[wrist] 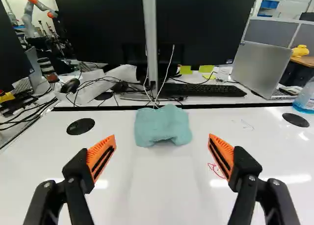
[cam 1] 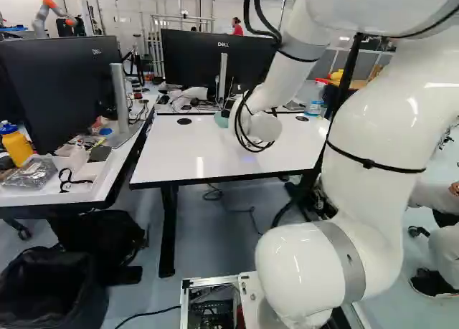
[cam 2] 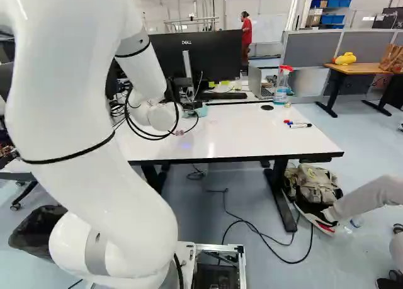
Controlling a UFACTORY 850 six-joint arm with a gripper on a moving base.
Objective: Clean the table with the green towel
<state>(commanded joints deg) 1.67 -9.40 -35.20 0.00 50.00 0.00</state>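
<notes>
A teal-green towel (wrist: 163, 125) lies bunched on the white table (wrist: 142, 195), near its far edge; parts of it also show past my wrist in both base views. In the wrist view my gripper (wrist: 162, 142) stands wide open, its orange pads (wrist: 101, 156) apart with nothing between them. The towel is ahead of the fingers, roughly centred on the gap. Red scribbles (wrist: 216, 170) mark the tabletop by one finger, and fainter marks show farther back. In both base views the arm's wrist hides the gripper.
Spray bottle (cam 2: 282, 85) and several markers (cam 2: 298, 124) are on the table's right part in the right base view. Behind stand monitors (cam 1: 215, 64), a keyboard (wrist: 203, 90), cables and a laptop (wrist: 260, 68). Left is a cluttered desk (cam 1: 72, 193); another robot (cam 1: 50, 13) stands farther off.
</notes>
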